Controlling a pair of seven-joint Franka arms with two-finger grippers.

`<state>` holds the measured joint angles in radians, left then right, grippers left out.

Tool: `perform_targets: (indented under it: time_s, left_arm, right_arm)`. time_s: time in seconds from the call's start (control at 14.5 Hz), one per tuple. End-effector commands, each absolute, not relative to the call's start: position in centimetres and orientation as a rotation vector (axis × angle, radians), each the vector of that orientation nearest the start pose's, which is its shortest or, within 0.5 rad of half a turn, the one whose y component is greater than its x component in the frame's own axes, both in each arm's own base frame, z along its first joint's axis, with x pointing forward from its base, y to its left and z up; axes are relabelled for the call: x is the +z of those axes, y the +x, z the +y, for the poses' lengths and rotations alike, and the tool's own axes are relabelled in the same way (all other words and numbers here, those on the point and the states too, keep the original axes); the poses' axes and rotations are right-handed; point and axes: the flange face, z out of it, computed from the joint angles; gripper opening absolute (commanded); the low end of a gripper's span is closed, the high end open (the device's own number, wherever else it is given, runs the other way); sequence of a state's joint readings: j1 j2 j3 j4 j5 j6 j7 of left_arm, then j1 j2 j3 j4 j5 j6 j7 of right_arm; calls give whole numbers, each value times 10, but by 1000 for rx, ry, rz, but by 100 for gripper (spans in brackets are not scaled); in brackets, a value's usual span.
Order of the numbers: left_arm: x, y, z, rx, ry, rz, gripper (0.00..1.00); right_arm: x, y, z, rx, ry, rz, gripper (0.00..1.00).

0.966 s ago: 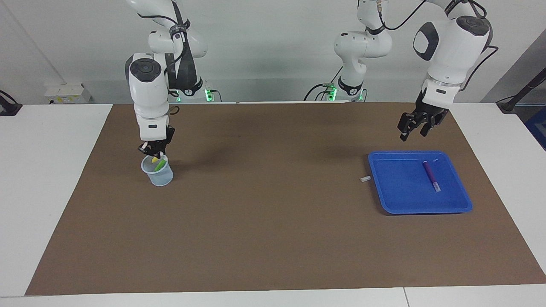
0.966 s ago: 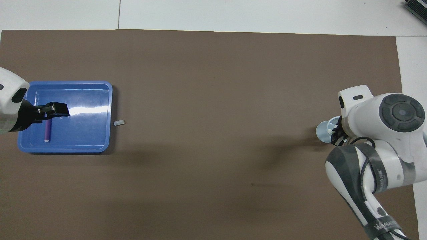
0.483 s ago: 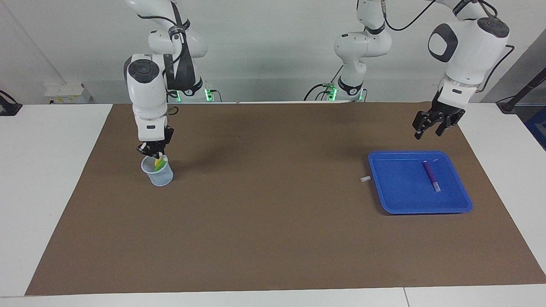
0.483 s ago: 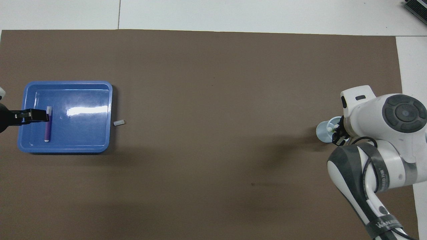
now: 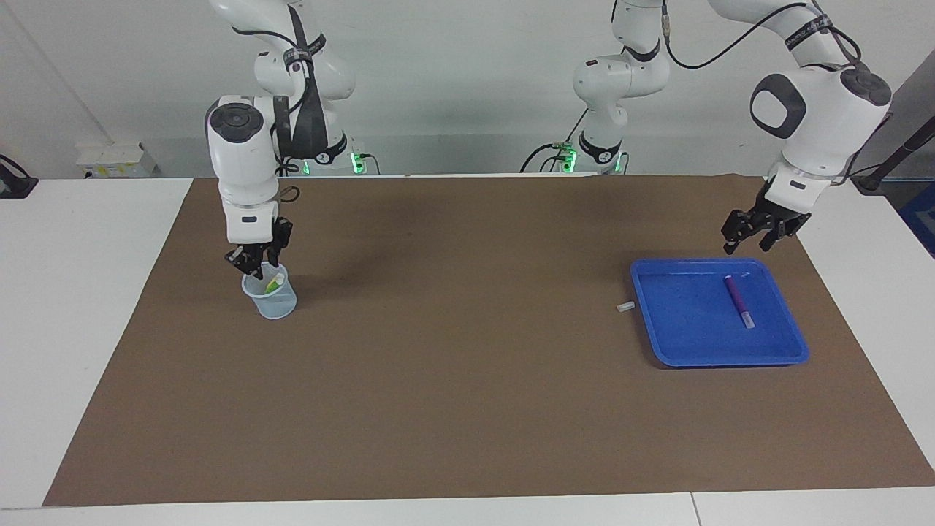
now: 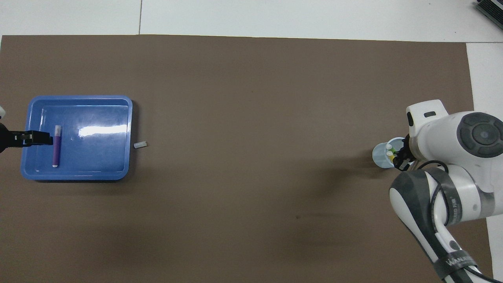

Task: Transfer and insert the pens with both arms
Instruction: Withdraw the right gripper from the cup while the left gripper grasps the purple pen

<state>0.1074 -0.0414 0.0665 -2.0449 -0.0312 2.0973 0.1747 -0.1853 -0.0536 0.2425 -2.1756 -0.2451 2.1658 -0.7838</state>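
Above the cup, the right pincer has released; left pincer spread, retreated.

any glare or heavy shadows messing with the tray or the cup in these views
Overhead view: a white glare patch sits on the blue tray floor beside the purple pen, which stays readable; soft arm shadows smear the brown mat near the clear cup. Facing view: almost no glare on the tray, only a dim shadow beside the cup, and the right gripper darkens its rim.
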Motion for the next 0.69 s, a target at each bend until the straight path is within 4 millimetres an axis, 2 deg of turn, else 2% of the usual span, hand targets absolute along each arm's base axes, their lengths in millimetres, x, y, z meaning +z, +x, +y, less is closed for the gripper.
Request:
perform_targets:
  time_s: [0.0,0.14,0.41,0.55,0.62]
  left_arm:
    - [448,554,99,-180,-3158,10,81]
    - [438,559,102,-189,-3154,11,81]
    - [421,568,114,-200,-3166,43,84]
    - [412,571,120,-205,-3168,51,84]
    - [406,575,120,-195,-3169,56,84]
  right_arm:
    - [431,528,31,35,-2952,-1576,44]
    - [448,530,49,13,-2909,-1481,46]
    - [459,529,61,-26,-2896,-1383,47]
    - [465,528,82,-42,-2911,-1281,47]
    - [471,527,97,-51,-2930,-1228,51]
